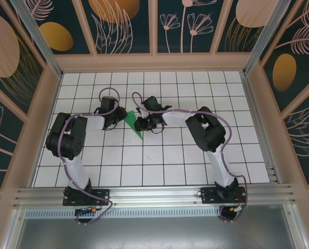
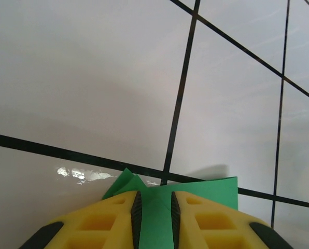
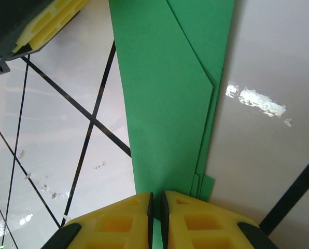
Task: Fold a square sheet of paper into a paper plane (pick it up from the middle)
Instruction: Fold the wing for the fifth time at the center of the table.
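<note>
Both pincers are at the green paper plane (image 1: 133,123). It sits about midway between the near and far edges of the tabletop (image 1: 159,166), a little left of centre, with its pointed tip toward the near edge. The left pincer (image 2: 154,201) has its yellow fingers (image 2: 108,220) parted at one edge of the folded paper, green showing between them. The right pincer (image 3: 155,199) pinches another edge, fingers almost together, with layered folds stretching away over the white grid tiles.
</note>
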Controlling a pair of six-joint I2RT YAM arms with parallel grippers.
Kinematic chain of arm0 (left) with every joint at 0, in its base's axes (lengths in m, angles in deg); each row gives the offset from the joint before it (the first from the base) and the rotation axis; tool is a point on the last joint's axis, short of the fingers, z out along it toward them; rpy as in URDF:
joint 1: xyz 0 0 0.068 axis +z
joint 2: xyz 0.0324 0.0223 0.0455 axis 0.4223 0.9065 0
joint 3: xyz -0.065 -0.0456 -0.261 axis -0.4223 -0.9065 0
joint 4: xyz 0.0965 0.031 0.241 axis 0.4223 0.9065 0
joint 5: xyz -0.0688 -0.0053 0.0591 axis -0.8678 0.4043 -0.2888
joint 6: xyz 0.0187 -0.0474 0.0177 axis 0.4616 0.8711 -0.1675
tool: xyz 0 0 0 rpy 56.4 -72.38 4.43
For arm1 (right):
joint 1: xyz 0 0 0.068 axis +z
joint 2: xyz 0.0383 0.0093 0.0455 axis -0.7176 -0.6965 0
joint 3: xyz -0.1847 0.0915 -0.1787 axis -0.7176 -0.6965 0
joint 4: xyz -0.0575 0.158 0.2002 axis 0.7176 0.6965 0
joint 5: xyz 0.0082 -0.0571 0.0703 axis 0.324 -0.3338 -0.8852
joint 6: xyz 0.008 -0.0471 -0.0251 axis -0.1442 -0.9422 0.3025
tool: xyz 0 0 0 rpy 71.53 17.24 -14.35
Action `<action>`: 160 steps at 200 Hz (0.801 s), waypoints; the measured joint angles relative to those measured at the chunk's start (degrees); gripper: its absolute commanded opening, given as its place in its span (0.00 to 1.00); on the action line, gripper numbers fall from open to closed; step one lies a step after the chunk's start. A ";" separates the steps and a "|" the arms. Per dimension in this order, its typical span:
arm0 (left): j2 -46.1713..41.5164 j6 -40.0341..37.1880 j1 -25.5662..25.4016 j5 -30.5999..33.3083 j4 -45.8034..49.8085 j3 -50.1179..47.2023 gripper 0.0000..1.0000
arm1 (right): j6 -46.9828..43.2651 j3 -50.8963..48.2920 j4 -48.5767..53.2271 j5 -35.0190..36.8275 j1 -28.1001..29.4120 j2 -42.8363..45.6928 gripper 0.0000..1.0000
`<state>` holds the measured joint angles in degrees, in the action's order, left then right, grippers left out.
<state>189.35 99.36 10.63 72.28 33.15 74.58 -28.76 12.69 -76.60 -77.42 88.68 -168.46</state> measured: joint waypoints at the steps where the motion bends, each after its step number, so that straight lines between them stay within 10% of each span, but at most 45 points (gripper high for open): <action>1: 0.02 -0.02 0.00 0.02 0.04 0.00 0.25 | 0.00 0.00 0.00 0.00 0.00 0.00 0.17; 160: 0.31 0.00 1.84 2.40 0.98 0.83 0.29 | 0.04 -1.11 -1.68 -0.02 0.00 0.26 0.17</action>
<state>189.65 99.36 12.47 74.69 34.13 75.41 -28.71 11.58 -78.29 -77.44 88.68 -168.20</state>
